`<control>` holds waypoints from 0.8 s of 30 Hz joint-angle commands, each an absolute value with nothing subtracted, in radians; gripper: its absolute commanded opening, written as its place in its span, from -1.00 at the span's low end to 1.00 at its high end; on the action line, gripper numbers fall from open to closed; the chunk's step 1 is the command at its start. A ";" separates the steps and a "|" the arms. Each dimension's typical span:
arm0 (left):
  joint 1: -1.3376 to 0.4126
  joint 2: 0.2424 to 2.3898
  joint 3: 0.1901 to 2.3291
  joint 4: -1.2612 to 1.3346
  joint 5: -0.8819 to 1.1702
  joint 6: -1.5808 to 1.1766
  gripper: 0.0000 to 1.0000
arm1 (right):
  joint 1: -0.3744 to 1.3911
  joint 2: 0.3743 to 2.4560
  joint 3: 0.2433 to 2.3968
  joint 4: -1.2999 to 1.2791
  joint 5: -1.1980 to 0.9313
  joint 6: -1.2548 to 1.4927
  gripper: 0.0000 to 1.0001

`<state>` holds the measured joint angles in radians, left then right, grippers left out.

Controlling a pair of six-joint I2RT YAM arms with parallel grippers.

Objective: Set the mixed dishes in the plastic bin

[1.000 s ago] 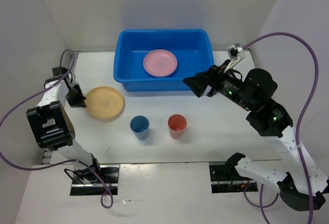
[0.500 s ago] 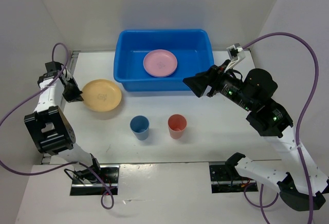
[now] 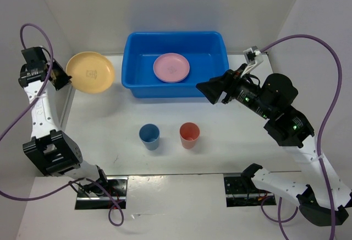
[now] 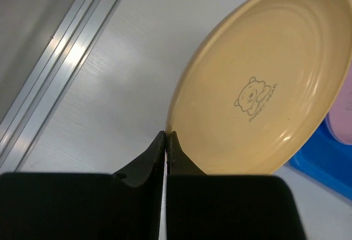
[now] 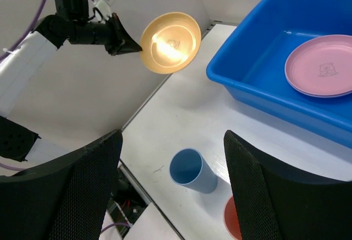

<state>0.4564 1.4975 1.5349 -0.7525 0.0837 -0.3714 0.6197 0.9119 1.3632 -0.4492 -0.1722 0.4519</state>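
Glossy yellow-orange plate (image 3: 91,72) with small bear print, pinched at rim by closed left jaws, held tilted above bench left of blue bin (image 3: 175,37). Inside bin, pink plate (image 3: 171,67) lying flat. Right jaws spread wide, empty.

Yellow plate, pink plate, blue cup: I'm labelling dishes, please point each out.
yellow plate (image 3: 91,72): top external view, centre of its face.
pink plate (image 3: 171,67): top external view, centre of its face.
blue cup (image 3: 149,134): top external view, inside its open mouth.
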 commanded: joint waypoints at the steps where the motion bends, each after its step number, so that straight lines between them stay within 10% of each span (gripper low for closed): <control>1: 0.463 1.515 1.632 -0.715 0.152 -0.445 -1.00 | 0.629 0.902 1.407 -0.416 -0.163 0.451 0.59; 24: -0.103 2.273 2.561 -0.846 0.121 -0.620 -1.00 | 0.629 0.900 1.321 -0.456 -0.075 0.479 0.59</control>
<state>-0.0792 2.1666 2.3703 -0.7795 0.1673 -0.5873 0.6197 0.9165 1.3315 -0.4599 -0.1146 0.4747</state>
